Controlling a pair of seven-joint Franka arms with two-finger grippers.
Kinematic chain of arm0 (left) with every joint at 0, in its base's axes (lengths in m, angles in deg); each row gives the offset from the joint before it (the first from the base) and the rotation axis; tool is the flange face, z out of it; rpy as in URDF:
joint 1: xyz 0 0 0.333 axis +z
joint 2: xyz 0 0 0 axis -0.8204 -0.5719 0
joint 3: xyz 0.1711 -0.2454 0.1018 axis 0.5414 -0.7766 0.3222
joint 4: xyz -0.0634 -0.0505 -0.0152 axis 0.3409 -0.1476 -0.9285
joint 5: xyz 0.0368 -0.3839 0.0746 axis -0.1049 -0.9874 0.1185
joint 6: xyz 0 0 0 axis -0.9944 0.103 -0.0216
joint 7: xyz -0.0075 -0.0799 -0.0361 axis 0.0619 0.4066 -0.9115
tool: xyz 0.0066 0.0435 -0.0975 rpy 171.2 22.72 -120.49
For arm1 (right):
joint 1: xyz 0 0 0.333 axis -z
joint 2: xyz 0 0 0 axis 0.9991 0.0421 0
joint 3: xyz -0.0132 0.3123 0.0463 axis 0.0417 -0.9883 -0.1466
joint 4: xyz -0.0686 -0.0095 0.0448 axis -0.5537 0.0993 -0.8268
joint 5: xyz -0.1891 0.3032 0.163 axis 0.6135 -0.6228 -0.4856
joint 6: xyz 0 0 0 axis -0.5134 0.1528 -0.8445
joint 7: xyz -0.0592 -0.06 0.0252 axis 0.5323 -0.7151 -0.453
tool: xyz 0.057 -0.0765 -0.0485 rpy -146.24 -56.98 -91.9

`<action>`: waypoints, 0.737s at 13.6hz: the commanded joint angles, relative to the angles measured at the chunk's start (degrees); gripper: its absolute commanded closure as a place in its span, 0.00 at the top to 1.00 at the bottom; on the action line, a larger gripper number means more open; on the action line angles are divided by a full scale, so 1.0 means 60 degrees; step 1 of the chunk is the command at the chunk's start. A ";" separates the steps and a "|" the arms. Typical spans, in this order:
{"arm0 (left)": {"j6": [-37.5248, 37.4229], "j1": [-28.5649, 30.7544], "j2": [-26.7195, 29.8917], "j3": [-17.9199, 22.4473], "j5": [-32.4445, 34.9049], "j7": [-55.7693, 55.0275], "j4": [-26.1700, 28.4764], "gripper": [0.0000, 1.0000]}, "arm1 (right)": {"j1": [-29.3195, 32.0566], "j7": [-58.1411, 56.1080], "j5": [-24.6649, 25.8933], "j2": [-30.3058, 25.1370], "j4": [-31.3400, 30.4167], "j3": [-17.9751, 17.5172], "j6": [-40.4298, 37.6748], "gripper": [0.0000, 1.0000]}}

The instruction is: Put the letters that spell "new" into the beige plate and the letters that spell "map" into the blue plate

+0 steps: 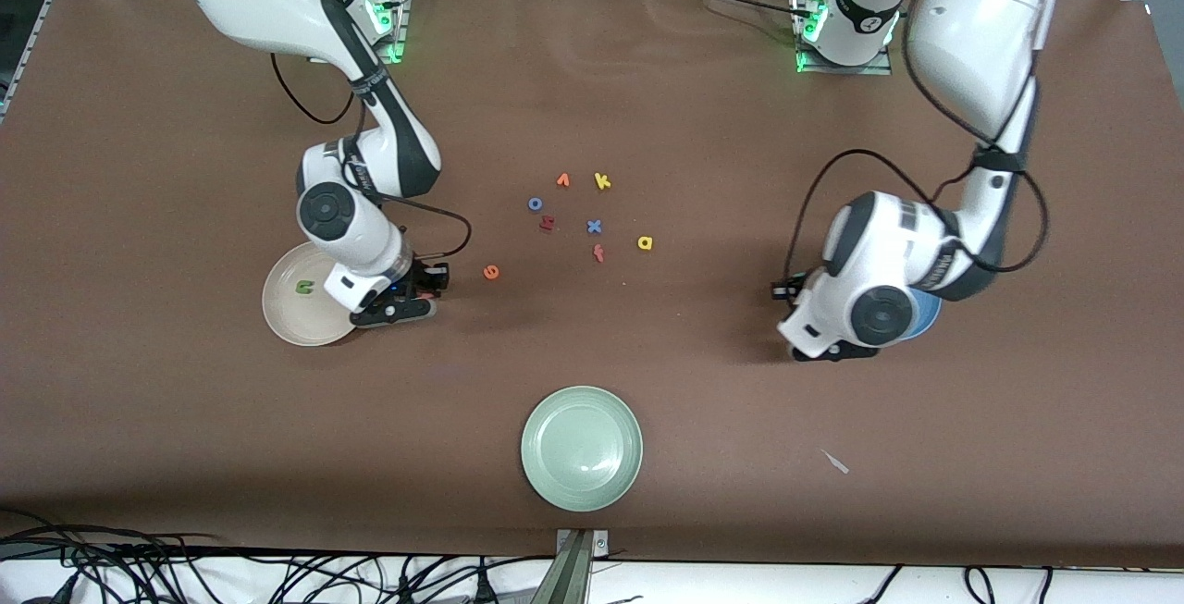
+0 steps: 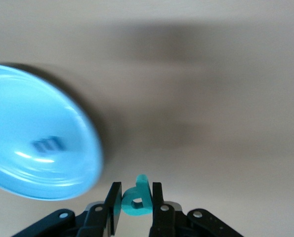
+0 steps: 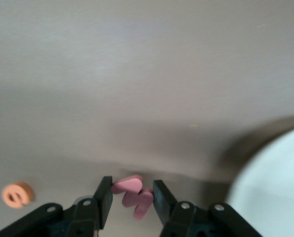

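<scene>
Three plates sit on the brown table (image 1: 703, 382): a beige plate (image 1: 291, 317) at the right arm's end, a blue plate (image 2: 33, 123) at the left arm's end, largely hidden under that arm in the front view, and a pale green plate (image 1: 581, 448) nearest the front camera. The right gripper (image 3: 129, 197), low over the table just beside the beige plate, has its two fingers pressed against a pink w (image 3: 132, 196). One green n (image 1: 302, 287) lies in the beige plate. The left gripper (image 2: 136, 200), beside the blue plate's rim, is clamped on a teal p (image 2: 137, 200); one blue m (image 2: 47, 144) lies in the blue plate. Eight loose letters lie on the table between the arms: an orange e (image 1: 491, 272) closest to the right gripper, a yellow a (image 1: 645, 242), a yellow k (image 1: 602, 181), a blue x (image 1: 594, 227), a blue o (image 1: 535, 203), an orange v (image 1: 562, 180), an orange-red f (image 1: 598, 253) and a dark red letter (image 1: 547, 224).
</scene>
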 commanded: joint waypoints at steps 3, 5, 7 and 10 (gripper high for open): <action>-0.0331 0.0879 -0.0052 -0.0107 0.1365 0.2495 0.0346 0.15 | 0.0068 -0.2856 -0.0065 -0.0524 -0.0210 0.1514 -0.0944 0.27; -0.0331 0.1027 -0.0113 -0.0107 0.1819 0.2967 0.0375 0.54 | 0.0140 -0.3461 -0.0197 -0.0729 -0.0706 0.1854 -0.0798 0.29; -0.0360 0.0911 -0.0055 -0.0136 0.1720 0.2970 0.0361 1.00 | 0.0156 -0.3448 -0.0212 -0.0890 -0.0899 0.1855 -0.0783 0.41; -0.0215 0.0939 0.0048 -0.0618 0.1166 0.1919 0.0258 1.00 | 0.0156 -0.3272 -0.0603 -0.0920 -0.0855 0.1811 -0.0885 0.57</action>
